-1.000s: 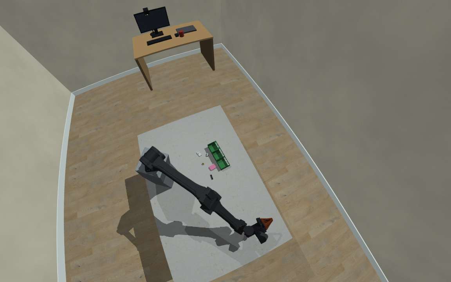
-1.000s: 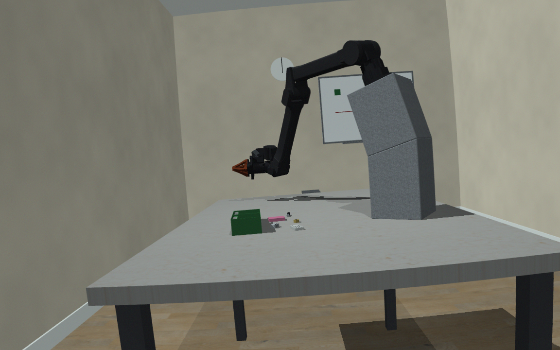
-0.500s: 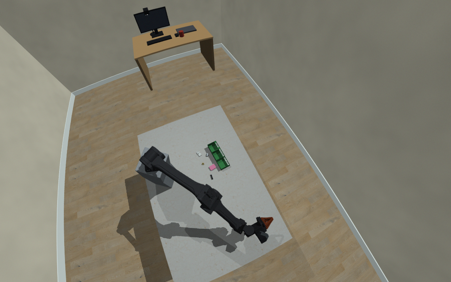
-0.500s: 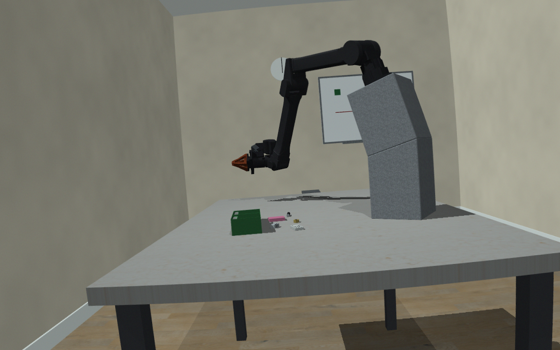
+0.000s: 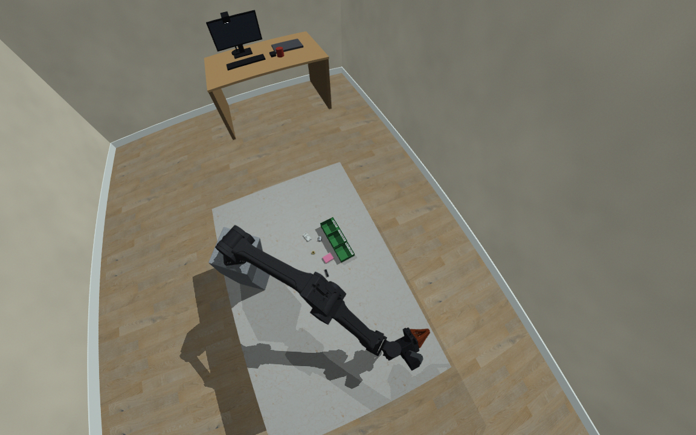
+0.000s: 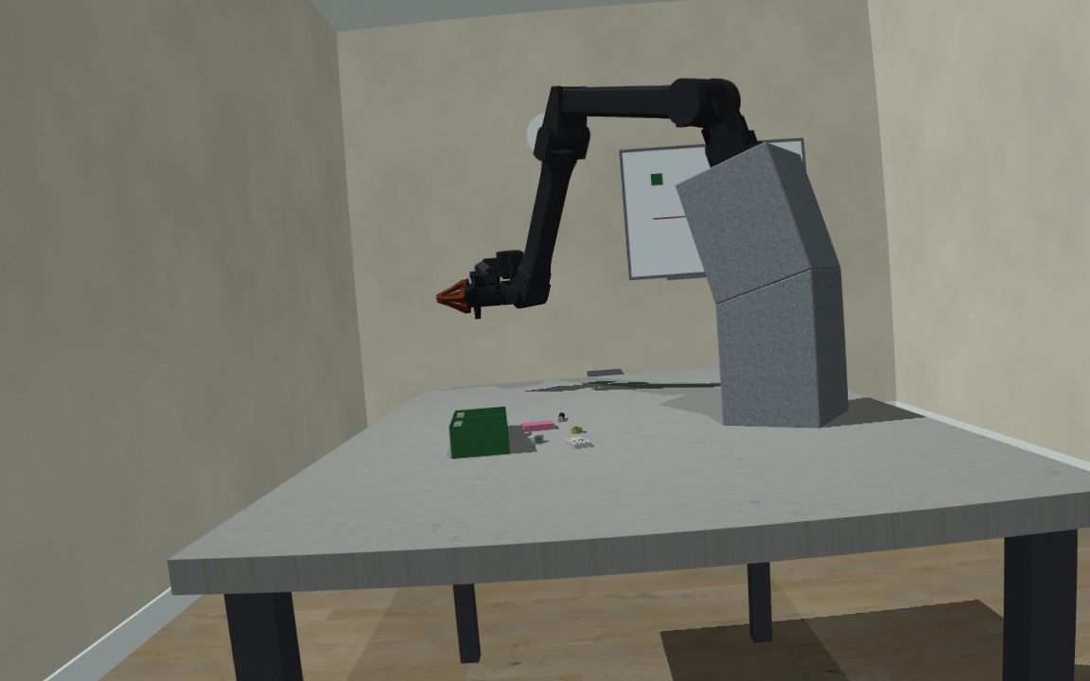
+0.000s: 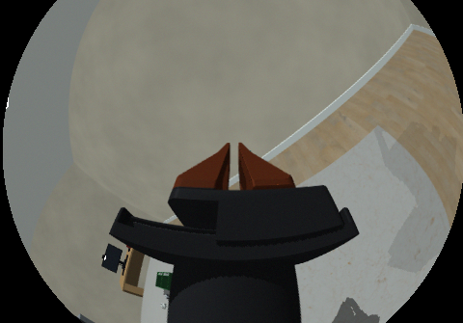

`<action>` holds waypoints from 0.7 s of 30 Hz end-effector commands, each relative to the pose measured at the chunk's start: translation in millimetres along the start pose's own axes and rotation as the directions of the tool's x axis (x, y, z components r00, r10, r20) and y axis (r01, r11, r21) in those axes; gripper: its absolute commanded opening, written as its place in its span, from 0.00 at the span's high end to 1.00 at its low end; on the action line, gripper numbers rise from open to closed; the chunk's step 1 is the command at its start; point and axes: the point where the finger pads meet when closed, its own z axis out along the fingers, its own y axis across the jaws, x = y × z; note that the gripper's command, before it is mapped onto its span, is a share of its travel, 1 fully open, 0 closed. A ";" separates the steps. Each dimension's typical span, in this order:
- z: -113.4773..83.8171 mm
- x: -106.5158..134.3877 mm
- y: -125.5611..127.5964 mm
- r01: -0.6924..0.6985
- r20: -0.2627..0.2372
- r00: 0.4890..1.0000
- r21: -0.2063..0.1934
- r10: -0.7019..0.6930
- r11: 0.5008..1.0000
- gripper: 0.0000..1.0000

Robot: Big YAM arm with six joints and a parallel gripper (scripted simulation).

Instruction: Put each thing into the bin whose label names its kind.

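Orange jaws (image 5: 428, 336) (image 6: 438, 297) hung nearly closed with nothing between them, well apart from the pink block (image 5: 327, 258) (image 6: 537, 426), which lay on the tabletop (image 5: 394, 302) (image 6: 659, 499) near the green bins (image 5: 346, 259) (image 6: 480, 433) (image 7: 163, 281), presumably awaiting sorting by label.

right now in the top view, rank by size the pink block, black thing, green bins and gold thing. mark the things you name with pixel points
1. green bins (image 5: 339, 243) (image 6: 480, 435)
2. pink block (image 5: 327, 258) (image 6: 537, 426)
3. black thing (image 5: 326, 273) (image 6: 561, 416)
4. gold thing (image 5: 312, 252) (image 6: 577, 429)
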 end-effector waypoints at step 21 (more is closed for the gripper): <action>83.8 118.1 70.3 -0.062 -0.126 0.989 0.154 0.082 0.986 0.92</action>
